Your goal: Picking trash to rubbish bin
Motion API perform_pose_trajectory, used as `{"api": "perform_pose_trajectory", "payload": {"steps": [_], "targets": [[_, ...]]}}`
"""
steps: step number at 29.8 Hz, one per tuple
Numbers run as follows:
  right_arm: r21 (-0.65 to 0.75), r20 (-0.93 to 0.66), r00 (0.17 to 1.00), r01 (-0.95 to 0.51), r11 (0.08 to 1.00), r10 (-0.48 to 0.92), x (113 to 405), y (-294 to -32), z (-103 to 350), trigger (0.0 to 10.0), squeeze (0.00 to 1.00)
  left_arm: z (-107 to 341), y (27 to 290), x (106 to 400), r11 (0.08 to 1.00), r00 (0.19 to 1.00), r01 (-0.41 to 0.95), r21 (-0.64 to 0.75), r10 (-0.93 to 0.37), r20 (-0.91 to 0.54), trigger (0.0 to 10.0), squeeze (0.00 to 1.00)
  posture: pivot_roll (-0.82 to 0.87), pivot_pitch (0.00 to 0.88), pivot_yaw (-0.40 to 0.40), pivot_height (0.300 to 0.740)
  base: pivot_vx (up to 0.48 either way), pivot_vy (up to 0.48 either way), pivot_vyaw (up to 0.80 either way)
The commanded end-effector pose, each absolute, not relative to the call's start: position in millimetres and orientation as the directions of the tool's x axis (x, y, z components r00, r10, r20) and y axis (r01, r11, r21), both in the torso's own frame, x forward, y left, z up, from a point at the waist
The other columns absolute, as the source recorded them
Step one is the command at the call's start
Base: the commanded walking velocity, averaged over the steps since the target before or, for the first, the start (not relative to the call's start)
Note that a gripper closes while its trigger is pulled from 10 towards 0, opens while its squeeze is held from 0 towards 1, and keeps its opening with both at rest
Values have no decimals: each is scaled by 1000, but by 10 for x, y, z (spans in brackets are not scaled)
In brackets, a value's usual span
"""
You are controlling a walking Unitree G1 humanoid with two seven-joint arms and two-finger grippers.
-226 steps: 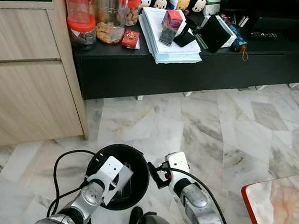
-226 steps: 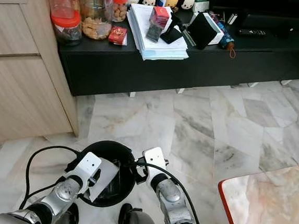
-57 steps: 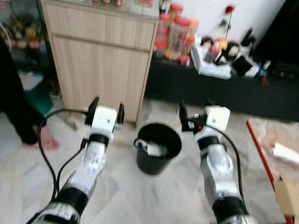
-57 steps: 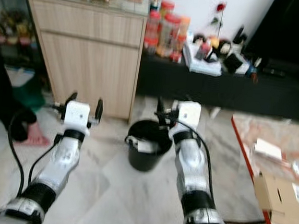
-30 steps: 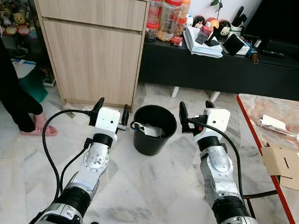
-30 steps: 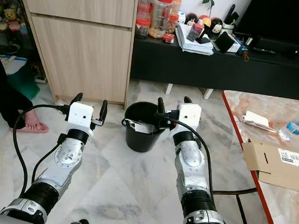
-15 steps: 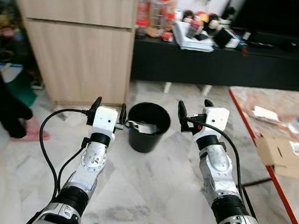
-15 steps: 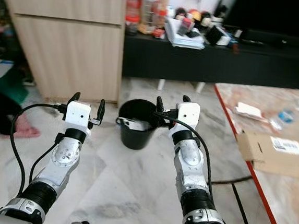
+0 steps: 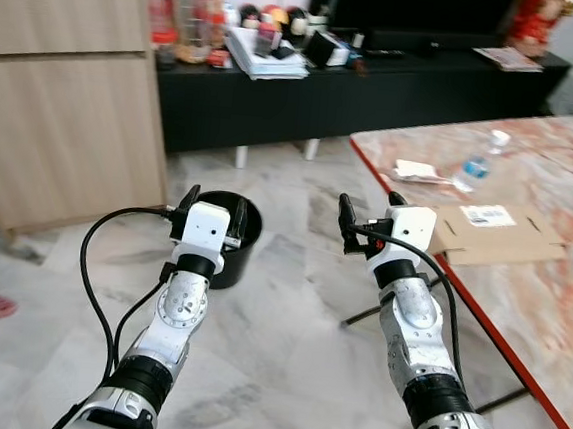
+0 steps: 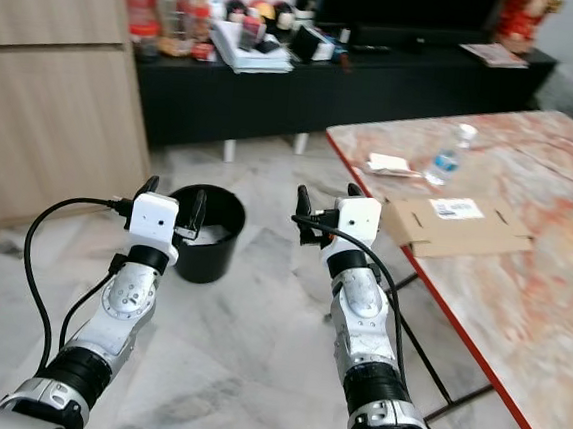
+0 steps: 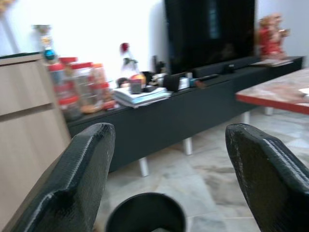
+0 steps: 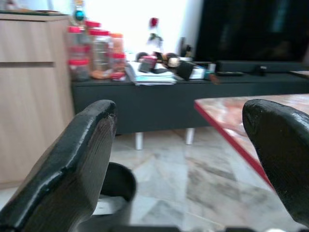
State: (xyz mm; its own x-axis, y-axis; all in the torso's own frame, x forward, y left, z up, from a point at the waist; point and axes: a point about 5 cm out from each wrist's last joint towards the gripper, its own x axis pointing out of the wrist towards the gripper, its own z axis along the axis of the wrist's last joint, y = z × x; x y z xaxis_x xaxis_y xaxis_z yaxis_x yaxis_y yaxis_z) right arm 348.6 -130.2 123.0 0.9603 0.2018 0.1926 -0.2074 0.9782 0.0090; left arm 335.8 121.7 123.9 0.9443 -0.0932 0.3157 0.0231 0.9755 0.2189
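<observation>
Reaching forward at chest height, the left pincer (image 9: 209, 211) and right pincer (image 9: 368, 220) are spread, empty, the left one by the black bin (image 10: 215, 230).

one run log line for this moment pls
left gripper: open, empty, raised by black bin | right gripper: open, empty, raised near marble table | table: bottle, flat cardboard, crumpled paper
</observation>
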Motion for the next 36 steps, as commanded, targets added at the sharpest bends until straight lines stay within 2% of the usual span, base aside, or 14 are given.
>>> {"api": "perform_pose_trajectory", "payload": {"steps": [1, 36], "targets": [[7, 175, 965, -201, 980, 196, 3483, -1325, 1200, 10000, 0, 1275, 1158, 3377, 974, 940, 42, 221, -113, 322, 10000, 0, 84, 35, -136, 740, 0, 0, -781], [16, 161, 969, -192, 981, 187, 3474, -1298, 1167, 10000, 0, 1325, 1146, 3396, 969, 937, 54, 241, -132, 323, 10000, 0, 81, 102, -124, 740, 0, 0, -781]]}}
